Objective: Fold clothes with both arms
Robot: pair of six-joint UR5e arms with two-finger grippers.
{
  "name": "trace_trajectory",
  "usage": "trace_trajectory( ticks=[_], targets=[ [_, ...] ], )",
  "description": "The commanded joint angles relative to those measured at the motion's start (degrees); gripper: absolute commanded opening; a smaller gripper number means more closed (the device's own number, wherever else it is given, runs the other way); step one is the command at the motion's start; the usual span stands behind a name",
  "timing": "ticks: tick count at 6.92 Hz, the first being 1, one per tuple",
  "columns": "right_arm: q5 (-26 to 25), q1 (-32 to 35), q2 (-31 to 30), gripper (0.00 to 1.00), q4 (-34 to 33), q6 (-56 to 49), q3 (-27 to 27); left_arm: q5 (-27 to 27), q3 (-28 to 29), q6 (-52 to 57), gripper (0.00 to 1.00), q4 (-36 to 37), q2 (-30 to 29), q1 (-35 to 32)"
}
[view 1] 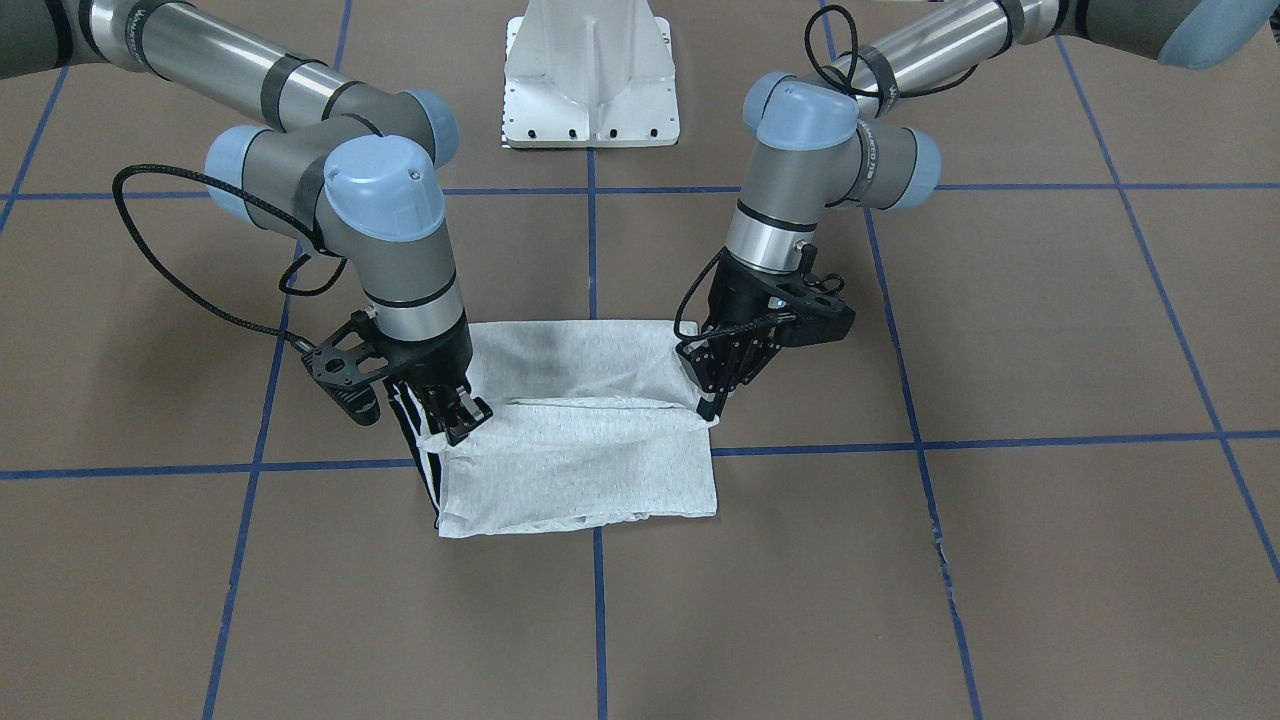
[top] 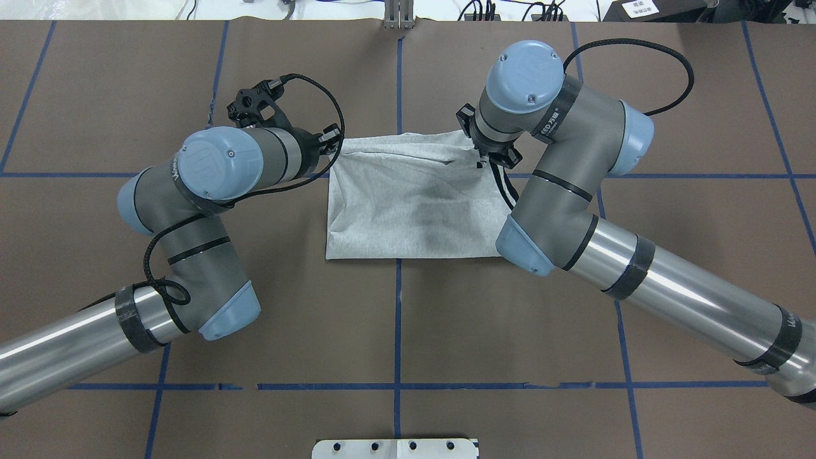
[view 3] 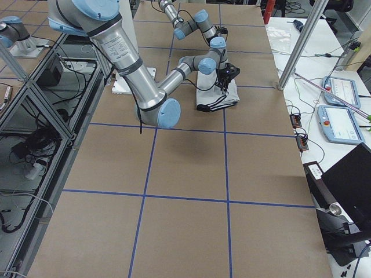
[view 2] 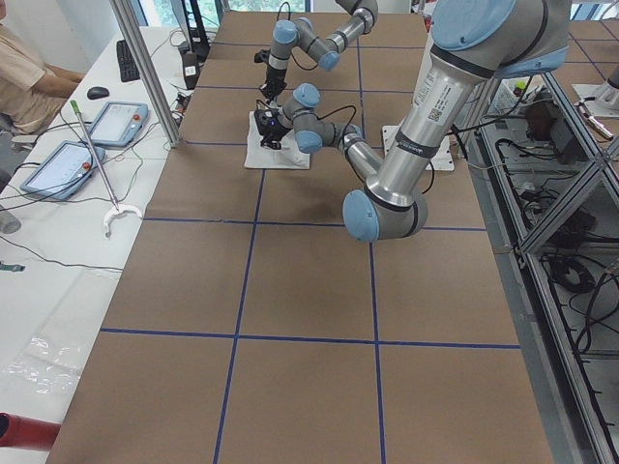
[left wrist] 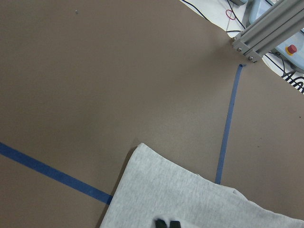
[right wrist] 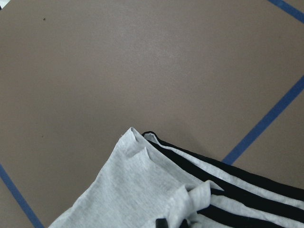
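1. The light heather-grey short-sleeved T-shirt (view 1: 590, 450) lies folded into a rough rectangle at the centre of the front-facing view. It rests on the table, and one layer is doubled over so that a raised fold crosses its middle.
2. Its black-striped trim (right wrist: 247, 190) runs down the shirt's left edge in the front-facing view. In the right wrist view the trim fills the lower right, under a bunched grey corner.
3. The black two-finger right gripper (view 1: 462, 418) sits at that left edge, its fingers pressed together on the cloth just beside the stripes.
4. The black two-finger left gripper (view 1: 712, 405) sits at the shirt's right edge in the same view, its fingers drawn to a point and pinching the end of the fold. In the left wrist view two black fingertips (left wrist: 160, 223) stand side by side at the bottom edge, on grey cloth.
5. The silver-grey tubular right arm (view 1: 380, 200) with light blue joint caps enters from the upper left of the front-facing view. The matching left arm (view 1: 810, 130) enters from the upper right. A black cable (view 1: 180, 270) loops beside the right arm.
6. The brown table (view 1: 1000, 550) is crossed by blue tape lines (view 1: 598, 620), and two of them pass under the shirt.
7. A white metal pedestal (view 1: 590, 75) stands at the top centre, well apart from the shirt.
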Motion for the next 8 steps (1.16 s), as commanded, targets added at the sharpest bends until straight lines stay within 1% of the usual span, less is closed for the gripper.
trace_trajectory(
  ticks=[1, 2, 3, 4, 5, 6, 7, 8],
  targets=[
    [1.92, 3.55, 0.95, 1.00, 6.22, -9.71, -6.71, 0.49, 11.02, 5.45, 0.45, -4.87, -5.67, -4.28],
    [7.07, 8.81, 0.87, 1.00, 6.78, -20.56, -10.31, 0.23, 12.74, 9.92, 0.50, -6.37, -5.80, -7.09],
    [8.60, 12.60, 0.87, 1.00, 6.79, -28.24, -12.78, -0.04, 13.19, 12.66, 0.50, -7.17, -5.54, -8.17],
    [9.48, 15.34, 0.43, 1.00, 6.79, -34.93, -14.46, -1.87, 13.11, 17.56, 0.50, -7.96, -5.01, -9.92],
    [11.84, 18.67, -1.49, 1.00, 6.79, -42.65, -15.00, -8.67, 12.59, 25.09, 0.50, -9.10, -2.22, -13.07],
    [13.87, 21.84, -4.03, 1.00, 6.79, -52.65, -14.83, -17.27, 12.23, 33.26, 0.50, -11.29, 0.76, -17.71],
    [18.15, 26.04, -7.28, 1.00, 6.79, -62.49, -14.65, -25.62, 10.58, 41.78, 0.49, -10.96, 4.36, -23.41],
    [22.02, 30.44, -9.40, 1.00, 6.35, -72.68, -14.56, -32.32, 10.65, 50.65, 0.48, -10.61, 6.49, -29.13]
  ],
)
